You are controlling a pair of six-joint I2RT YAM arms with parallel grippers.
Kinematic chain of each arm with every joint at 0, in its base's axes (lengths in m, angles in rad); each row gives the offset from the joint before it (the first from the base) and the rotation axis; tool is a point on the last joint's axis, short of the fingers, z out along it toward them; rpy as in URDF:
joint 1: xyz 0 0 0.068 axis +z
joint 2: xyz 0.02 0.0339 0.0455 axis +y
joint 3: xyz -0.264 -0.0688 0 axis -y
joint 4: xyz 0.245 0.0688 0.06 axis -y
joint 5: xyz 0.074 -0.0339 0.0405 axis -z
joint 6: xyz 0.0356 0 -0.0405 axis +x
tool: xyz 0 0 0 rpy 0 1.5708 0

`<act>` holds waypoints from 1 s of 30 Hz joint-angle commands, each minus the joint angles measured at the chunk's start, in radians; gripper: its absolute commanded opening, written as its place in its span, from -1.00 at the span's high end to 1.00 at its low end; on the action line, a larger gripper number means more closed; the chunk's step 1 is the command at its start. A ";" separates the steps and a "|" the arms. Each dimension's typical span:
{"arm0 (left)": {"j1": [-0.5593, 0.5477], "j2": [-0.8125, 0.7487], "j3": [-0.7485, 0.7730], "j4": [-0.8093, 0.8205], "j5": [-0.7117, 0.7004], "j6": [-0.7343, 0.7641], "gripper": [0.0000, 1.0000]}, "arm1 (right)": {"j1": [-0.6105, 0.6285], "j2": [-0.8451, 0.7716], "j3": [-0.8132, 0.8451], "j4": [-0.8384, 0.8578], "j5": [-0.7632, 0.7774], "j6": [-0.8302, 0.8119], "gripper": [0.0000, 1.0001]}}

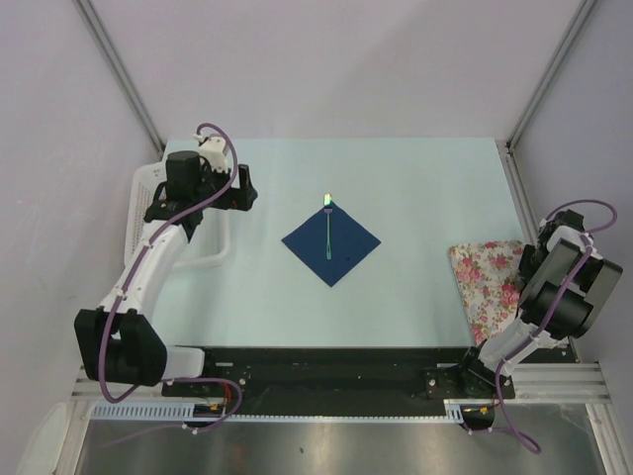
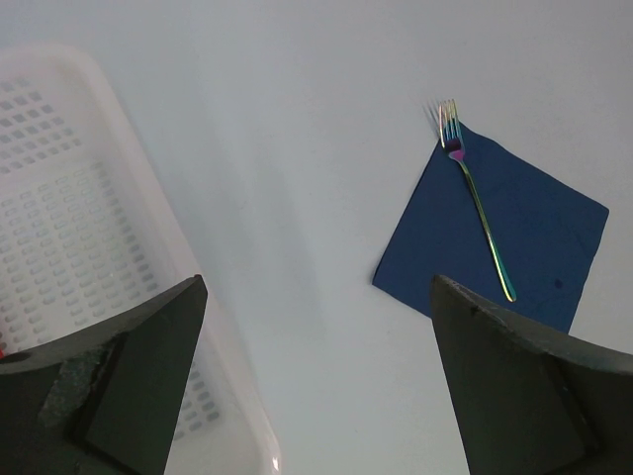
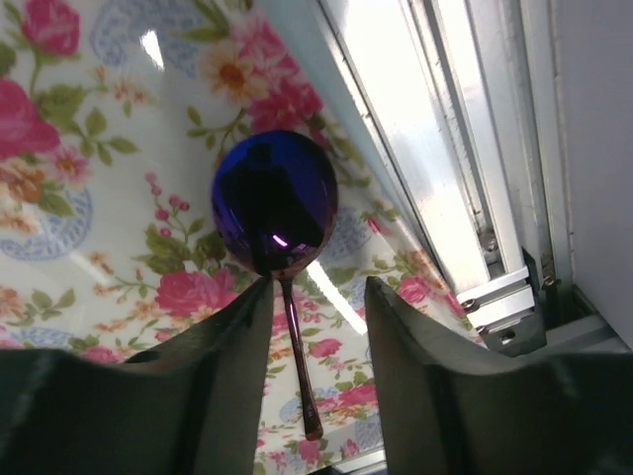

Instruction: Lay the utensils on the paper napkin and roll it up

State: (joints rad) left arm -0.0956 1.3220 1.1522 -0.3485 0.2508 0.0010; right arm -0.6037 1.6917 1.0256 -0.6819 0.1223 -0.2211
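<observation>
The navy paper napkin (image 1: 332,243) (image 2: 524,233) lies as a diamond in the middle of the table. One utensil, an iridescent fork (image 1: 326,226) (image 2: 477,198), rests along it with its tines over the far corner. A spoon (image 3: 277,213) with a shiny blue-purple bowl and dark handle lies on the floral cloth. My right gripper (image 3: 318,287) stands open astride the spoon's handle, the left finger right beside it and the right finger apart from it. My left gripper (image 1: 247,188) (image 2: 316,282) is wide open and empty, above the table left of the napkin.
A white perforated basket (image 1: 143,213) (image 2: 79,228) sits at the table's left edge under my left arm. The white cloth with pink flowers (image 1: 485,282) (image 3: 99,198) lies at the right edge, beside a metal frame rail (image 3: 445,148).
</observation>
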 commanded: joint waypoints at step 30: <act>-0.007 0.013 0.049 0.040 0.013 0.013 -0.99 | 0.054 0.155 0.031 0.032 -0.211 0.060 1.00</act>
State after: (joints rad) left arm -0.0959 1.3357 1.1526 -0.3412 0.2497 0.0010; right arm -0.5575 1.7760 1.1095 -0.6212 -0.0383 -0.1711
